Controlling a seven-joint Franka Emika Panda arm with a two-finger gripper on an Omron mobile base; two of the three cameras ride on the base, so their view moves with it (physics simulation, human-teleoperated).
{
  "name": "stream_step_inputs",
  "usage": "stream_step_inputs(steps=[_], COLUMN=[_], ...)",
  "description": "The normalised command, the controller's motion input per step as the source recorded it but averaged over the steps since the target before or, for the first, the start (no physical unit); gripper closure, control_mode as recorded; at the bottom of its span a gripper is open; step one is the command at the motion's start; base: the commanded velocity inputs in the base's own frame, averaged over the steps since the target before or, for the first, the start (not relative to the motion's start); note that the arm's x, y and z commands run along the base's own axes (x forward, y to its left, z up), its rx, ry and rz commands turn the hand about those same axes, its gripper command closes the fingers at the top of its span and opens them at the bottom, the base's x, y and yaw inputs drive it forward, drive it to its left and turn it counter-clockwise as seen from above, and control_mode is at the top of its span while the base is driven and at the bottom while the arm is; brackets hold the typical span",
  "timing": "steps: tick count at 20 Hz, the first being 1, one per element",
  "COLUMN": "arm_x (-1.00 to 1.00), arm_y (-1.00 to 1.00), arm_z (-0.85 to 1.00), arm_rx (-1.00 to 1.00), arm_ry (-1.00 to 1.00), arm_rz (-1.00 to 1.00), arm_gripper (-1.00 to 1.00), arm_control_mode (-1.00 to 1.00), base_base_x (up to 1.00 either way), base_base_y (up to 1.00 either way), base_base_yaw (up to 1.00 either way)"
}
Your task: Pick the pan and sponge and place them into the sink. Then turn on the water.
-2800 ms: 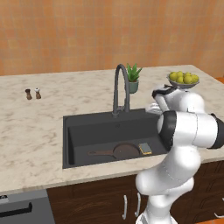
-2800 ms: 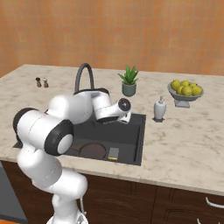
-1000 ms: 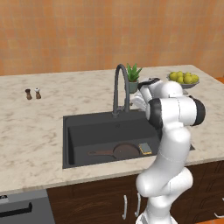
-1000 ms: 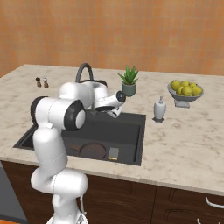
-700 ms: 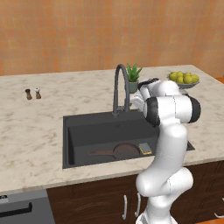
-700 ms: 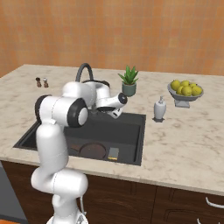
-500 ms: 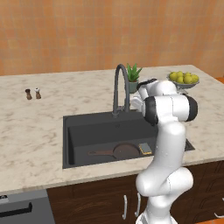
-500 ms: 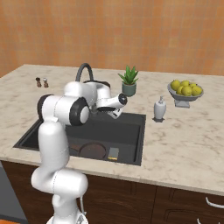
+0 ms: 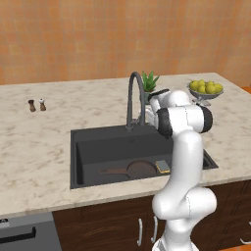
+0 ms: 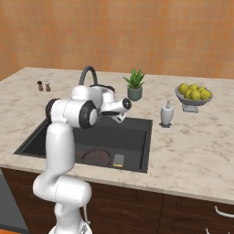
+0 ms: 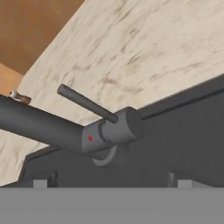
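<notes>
lying in the sink (image 9: 78, 162), pan (image 9: 139, 169), sponge (image 9: 163, 166), gripper (image 10: 119, 118) spread open by faucet (image 11: 87, 131)

Matt grey faucet (image 11: 65, 131), seemingly metal.

Even, bright rendered light fills both base views, with soft shading only inside the sink (image 9: 78, 152). The hand view is coarser, edges slightly blocky, without glare.

Pan (image 9: 139, 169), dark brown, lies flat on the floor of the black sink (image 9: 98, 142), handle pointing left. Sponge (image 9: 163, 166), yellow, rests just right of it. Dark arched faucet (image 9: 133, 96) stands at the far rim.
</notes>
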Motion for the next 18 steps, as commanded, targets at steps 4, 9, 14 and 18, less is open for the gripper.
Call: stream_step_inputs(steps=[4,9,14,18], arm_x=[0.42,0.16,0.02,0.01], arm_y=[0.00,0.00,0.00,0.01], arm_z=[-0.15,-0.08,0.00,-0.02], arm_rx=[0.01,0.00,0.00,0.00], arm_ry=[0.00,0.00,0.00,0.00], arm_rz=[0.00,0.00,0.00,0.00], arm_gripper=[-1.00,-1.00,-1.00,-1.00], arm_control_mode=[-1.00,-1.00,-1.00,-1.00], base_base_x=[0.00,0.00,0.00,0.00], base_base_y=[0.00,0.00,0.00,0.00], base_base_yaw=[0.00,0.00,0.00,0.00])
